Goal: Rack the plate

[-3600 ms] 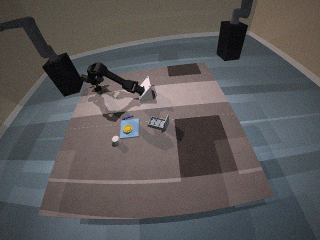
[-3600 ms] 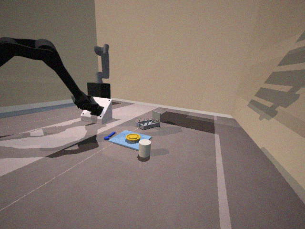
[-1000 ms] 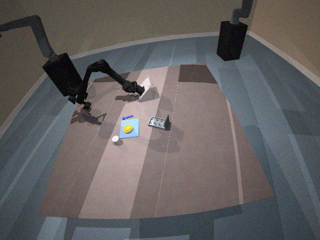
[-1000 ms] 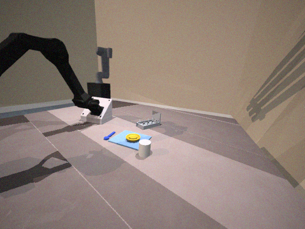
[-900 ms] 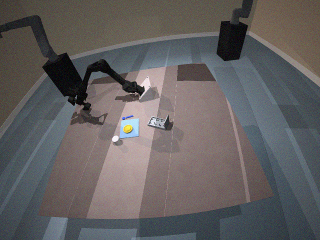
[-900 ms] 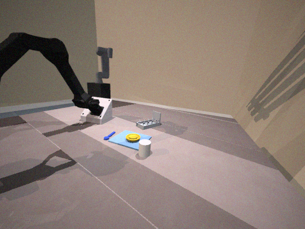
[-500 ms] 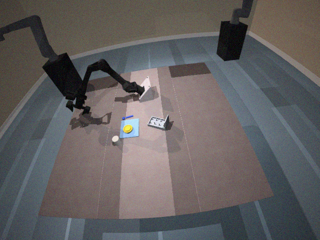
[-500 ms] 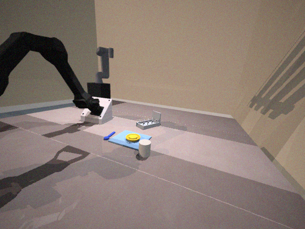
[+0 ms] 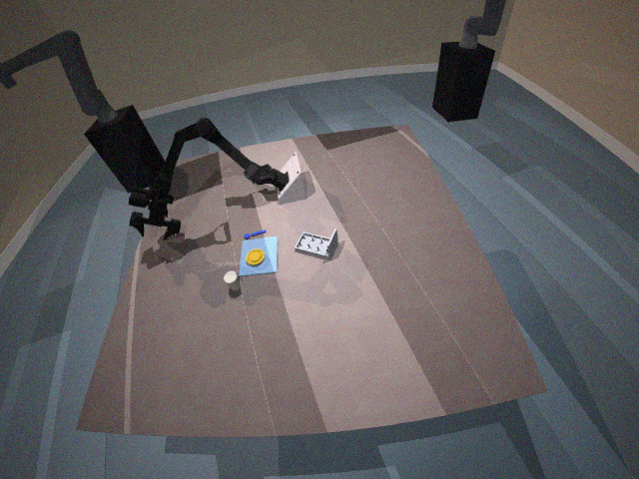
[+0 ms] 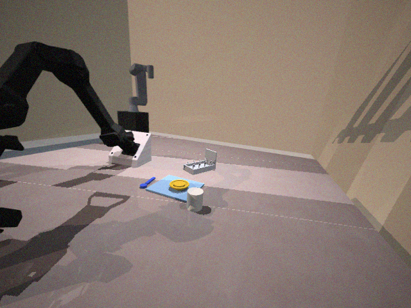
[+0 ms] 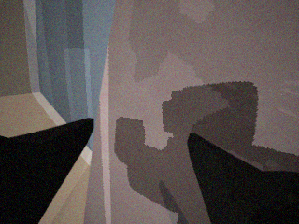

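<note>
The yellow plate (image 9: 255,256) (image 10: 179,184) lies flat on a light blue mat (image 9: 268,266) (image 10: 160,189). The grey dish rack (image 9: 333,241) (image 10: 210,154) stands a short way beyond the mat, with short pegs in rows and a tall panel at one end. No plate stands in it. My gripper (image 9: 155,233) (image 10: 13,180) (image 11: 142,131) is open and empty, raised above the surface well to the left of the plate in the top view. The wrist view shows neither plate nor rack, only the surface, shadows and the room's edge.
A blue spoon (image 9: 256,234) (image 10: 148,182) lies beside the mat. A white cup (image 9: 231,278) (image 10: 194,199) stands near the mat's corner. My arm rises from a white wedge-shaped mount (image 9: 295,191) (image 10: 143,154). Grey arms on black pedestals (image 9: 461,82) (image 10: 133,120) stand in the background.
</note>
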Controlling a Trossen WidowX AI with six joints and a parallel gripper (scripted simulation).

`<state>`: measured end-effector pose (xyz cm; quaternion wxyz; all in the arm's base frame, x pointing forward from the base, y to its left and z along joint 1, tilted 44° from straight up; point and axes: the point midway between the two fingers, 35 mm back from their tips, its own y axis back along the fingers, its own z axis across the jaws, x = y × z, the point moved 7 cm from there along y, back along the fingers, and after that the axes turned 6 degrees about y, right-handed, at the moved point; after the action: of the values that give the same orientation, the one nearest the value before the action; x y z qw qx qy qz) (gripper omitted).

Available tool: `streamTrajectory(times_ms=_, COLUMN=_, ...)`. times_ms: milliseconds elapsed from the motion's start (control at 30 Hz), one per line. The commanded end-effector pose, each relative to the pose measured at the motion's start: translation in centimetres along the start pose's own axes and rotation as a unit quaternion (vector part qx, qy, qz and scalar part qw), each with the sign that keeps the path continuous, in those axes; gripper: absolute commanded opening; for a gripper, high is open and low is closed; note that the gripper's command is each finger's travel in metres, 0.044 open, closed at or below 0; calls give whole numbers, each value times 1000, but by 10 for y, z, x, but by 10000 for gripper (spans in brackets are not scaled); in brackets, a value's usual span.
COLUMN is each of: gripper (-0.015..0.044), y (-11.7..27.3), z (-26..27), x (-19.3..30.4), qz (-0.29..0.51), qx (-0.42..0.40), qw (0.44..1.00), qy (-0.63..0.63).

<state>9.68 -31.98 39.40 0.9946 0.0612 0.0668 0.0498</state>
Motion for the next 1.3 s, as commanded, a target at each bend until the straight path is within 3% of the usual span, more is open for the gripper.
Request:
streamTrajectory(times_ms=0, gripper=400, y=9, z=1, x=15, qz=22, qx=-3, qw=1000, qy=22)
streamTrajectory(times_ms=600, gripper=400, y=17, z=-30, x=85, qz=115, qx=62, qw=977, qy=170)
streamTrajectory(times_ms=1267, gripper=400, y=46, z=-69, x=156, qz=206, qx=103, qw=899, qy=373)
